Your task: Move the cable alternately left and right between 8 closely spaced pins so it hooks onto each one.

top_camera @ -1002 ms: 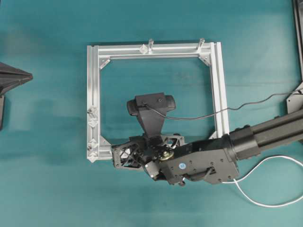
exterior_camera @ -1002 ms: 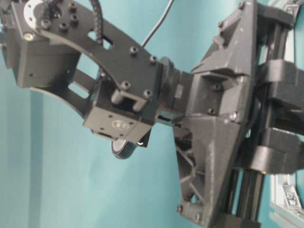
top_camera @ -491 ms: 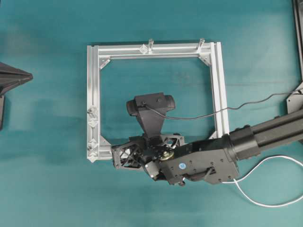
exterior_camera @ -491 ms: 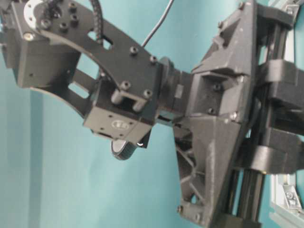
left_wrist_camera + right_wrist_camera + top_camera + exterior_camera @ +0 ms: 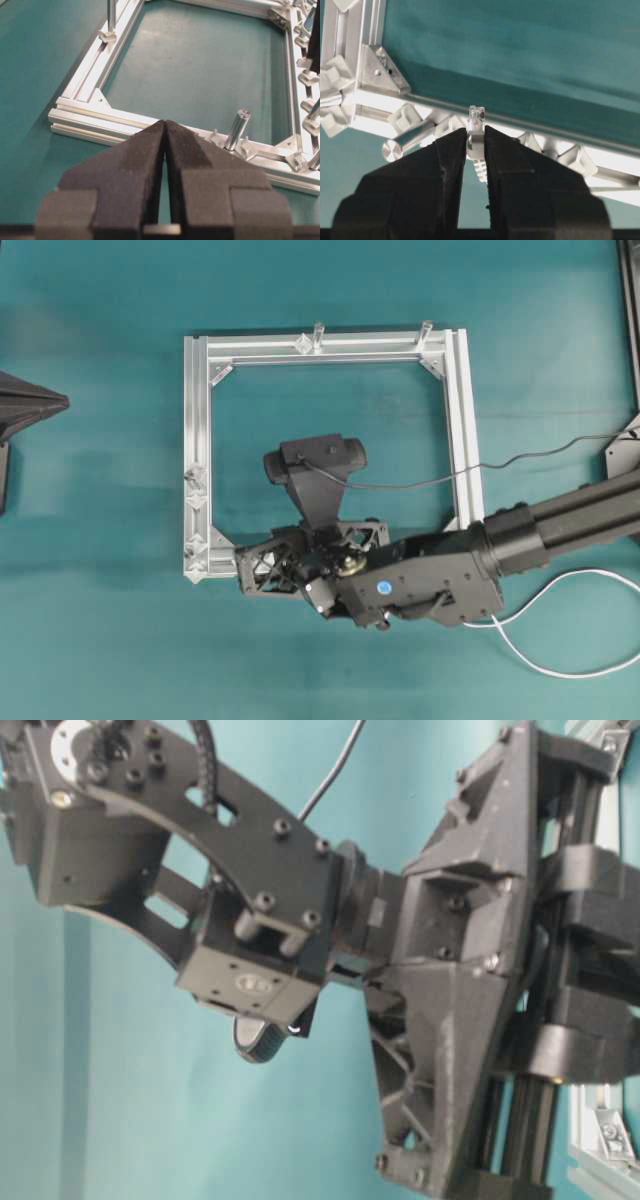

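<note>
We see our right gripper [image 5: 475,134] with its fingers [image 5: 451,150] clenched on the pale plug of the cable [image 5: 476,131], just above the frame rail [image 5: 600,159] and its pins [image 5: 574,156]; the cord trails over the teal surface [image 5: 100,640]. Our left gripper [image 5: 165,126] sits with fingers pressed together, grasping nothing

Plain teal tabletop [image 5: 100,640], evenly lit, faint soft shadows.

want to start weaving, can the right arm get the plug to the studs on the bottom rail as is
Probably yes: the right gripper holds the plug just above the studs on the bottom rail, with nothing between them.
</note>
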`<state>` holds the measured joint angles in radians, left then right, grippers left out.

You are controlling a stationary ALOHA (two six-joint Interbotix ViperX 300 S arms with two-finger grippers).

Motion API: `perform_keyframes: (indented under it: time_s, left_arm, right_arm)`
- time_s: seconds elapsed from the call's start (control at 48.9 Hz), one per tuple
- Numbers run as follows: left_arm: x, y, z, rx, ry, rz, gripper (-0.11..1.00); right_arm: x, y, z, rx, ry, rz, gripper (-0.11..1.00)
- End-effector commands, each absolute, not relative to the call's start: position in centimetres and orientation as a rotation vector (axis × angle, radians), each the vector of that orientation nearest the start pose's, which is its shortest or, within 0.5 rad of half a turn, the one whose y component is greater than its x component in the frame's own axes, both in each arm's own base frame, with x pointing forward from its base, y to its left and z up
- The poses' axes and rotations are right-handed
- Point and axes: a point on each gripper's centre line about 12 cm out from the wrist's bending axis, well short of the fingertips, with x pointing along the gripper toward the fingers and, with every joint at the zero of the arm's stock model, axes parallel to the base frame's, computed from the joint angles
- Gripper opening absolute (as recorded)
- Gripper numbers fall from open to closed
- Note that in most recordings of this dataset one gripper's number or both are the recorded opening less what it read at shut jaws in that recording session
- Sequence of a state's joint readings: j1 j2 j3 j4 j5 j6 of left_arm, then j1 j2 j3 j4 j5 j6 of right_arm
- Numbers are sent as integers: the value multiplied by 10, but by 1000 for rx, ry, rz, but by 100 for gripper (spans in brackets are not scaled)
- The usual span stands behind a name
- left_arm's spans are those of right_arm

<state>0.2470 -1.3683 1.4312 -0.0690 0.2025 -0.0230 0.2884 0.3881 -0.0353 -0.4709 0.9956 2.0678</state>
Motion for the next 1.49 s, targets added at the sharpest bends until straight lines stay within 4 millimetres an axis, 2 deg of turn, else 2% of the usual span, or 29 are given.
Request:
perform_keyframes:
  time_s: [0.0, 0.593, 1.063, 1.472]
  left_arm:
    - [130, 31, 200, -130, 241, 242, 0]
    - [129, 31, 200, -128, 240, 242, 0]
    - [129, 31, 200, -130, 241, 242, 0]
    - [130, 31, 200, -129, 241, 242, 0]
  right_arm:
    - [476, 85, 188, 1147, 705, -1052, 14]
    - [485, 41, 190, 1095, 681, -1052, 14]
    - [512, 34, 182, 1121, 641, -973, 14]
    - [541, 23, 190, 1073, 623, -915, 14]
